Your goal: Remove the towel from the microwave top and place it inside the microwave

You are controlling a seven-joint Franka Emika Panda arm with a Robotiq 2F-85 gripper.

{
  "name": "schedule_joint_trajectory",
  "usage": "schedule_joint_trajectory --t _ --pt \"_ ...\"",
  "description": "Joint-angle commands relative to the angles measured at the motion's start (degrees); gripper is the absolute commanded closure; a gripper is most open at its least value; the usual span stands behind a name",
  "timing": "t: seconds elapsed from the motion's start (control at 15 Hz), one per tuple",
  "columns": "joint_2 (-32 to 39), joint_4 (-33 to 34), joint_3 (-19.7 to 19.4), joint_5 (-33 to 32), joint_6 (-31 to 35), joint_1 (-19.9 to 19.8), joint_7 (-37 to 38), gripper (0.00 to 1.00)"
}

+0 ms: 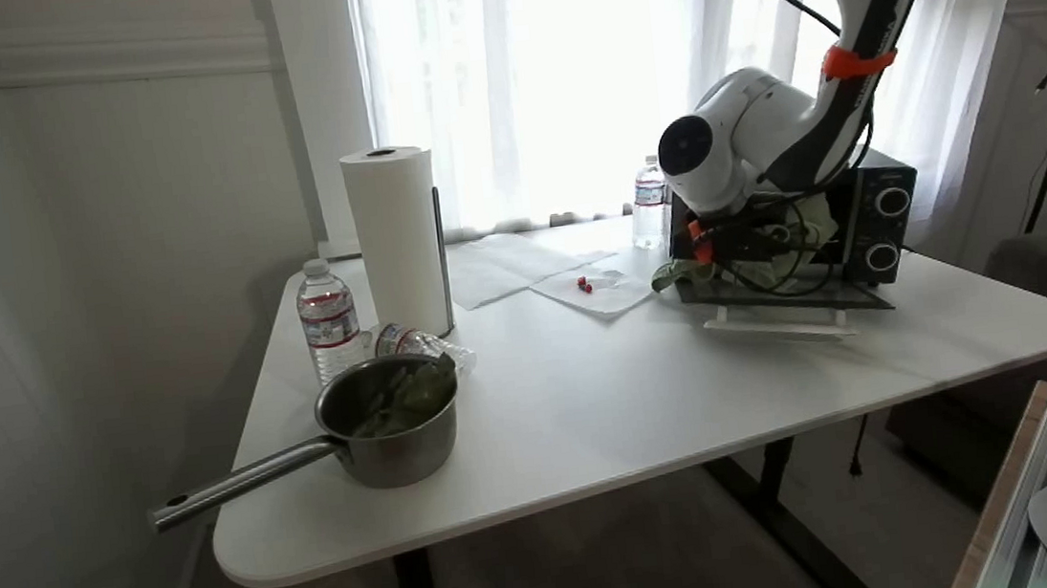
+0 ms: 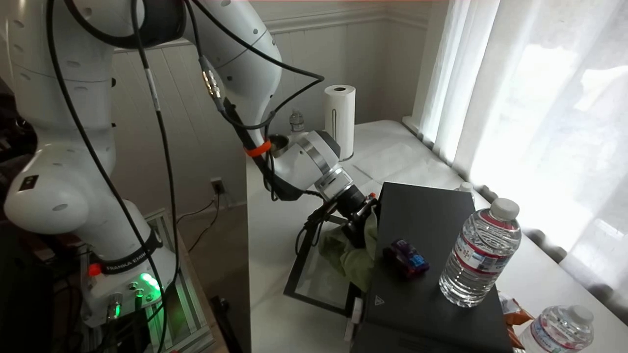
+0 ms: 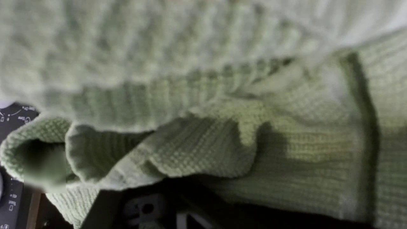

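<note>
Green ribbed-knit cloth towel [image 2: 354, 264]: bunched around the black claw [image 2: 357, 234] at the front of the black box-shaped microwave [image 2: 424, 211]; how much lies inside, we cannot tell.

Claw: tips buried in the cloth, so we cannot tell whether it stands wide, narrow or holding.

Dark-framed glass door [image 2: 319, 289]: lowered, beneath the claw.

Microwave top, just beyond the claw: small purple item [image 2: 406, 258], its kind unclear to us; upright clear plastic water bottle [image 2: 481, 255] with red-white-blue label.

Well apart from the claw, on the white table [image 1: 573, 404]: upright white paper-towel roll [image 1: 396, 244]; grey steel saucepan [image 1: 404, 454], long-handled, with green contents [image 1: 404, 403].
</note>
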Motion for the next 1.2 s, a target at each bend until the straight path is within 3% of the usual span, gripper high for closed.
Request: schedule_joint_trajectory --t 0.0,0.33,1.13 --pt "-1.6 0.2 0.9 0.2 7.2 -1.8 -1.3 0.0" --pt "-4.4 -1.2 0.4 -1.1 13.2 -2.8 -1.4 0.0" --pt "-14.6 -8.5 0.0 2.0 19.0 -2.2 -5.6 0.0"
